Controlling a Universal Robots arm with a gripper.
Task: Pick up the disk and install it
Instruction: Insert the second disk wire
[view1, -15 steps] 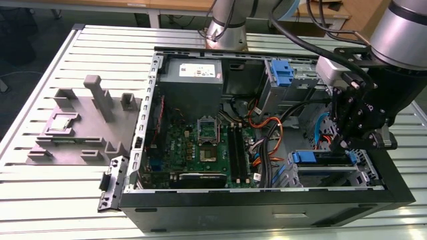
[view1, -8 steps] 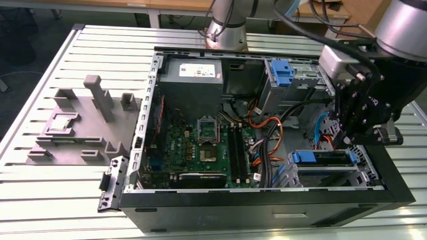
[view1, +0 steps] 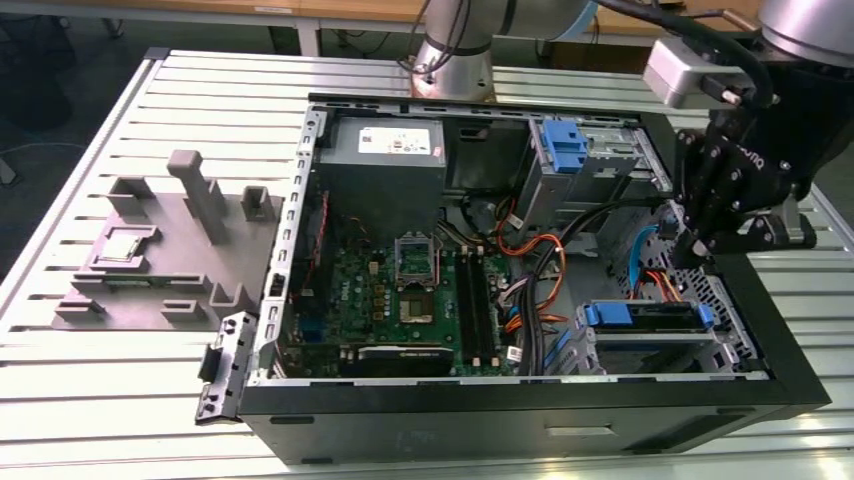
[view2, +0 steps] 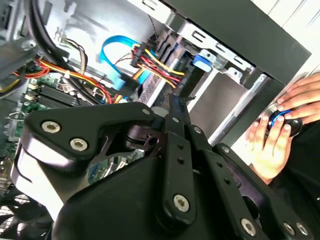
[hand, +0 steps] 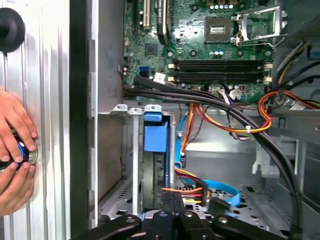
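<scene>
The disk (view1: 650, 318), dark with a blue carrier rail at its end, lies in the drive cage at the near corner of the open computer case, on the exterior view's right. In the first wrist view the disk (hand: 156, 136) shows edge-on in the cage slot, its blue rail end towards the motherboard. My gripper (view1: 697, 250) hangs inside the case just beyond that cage, over the red, yellow and blue cables. Its fingers look shut with nothing between them in both wrist views (view2: 173, 102) (hand: 172, 201). It is apart from the disk.
A second drive cage with a fixed blue bracket (view1: 566, 145) stands at the far side, beside the grey power supply (view1: 387, 145). Cable bundles (hand: 225, 107) cross between motherboard (view1: 400, 290) and cages. A person's hands (hand: 14, 150) rest on a knob on the slatted table. A grey fixture block (view1: 160, 250) sits left.
</scene>
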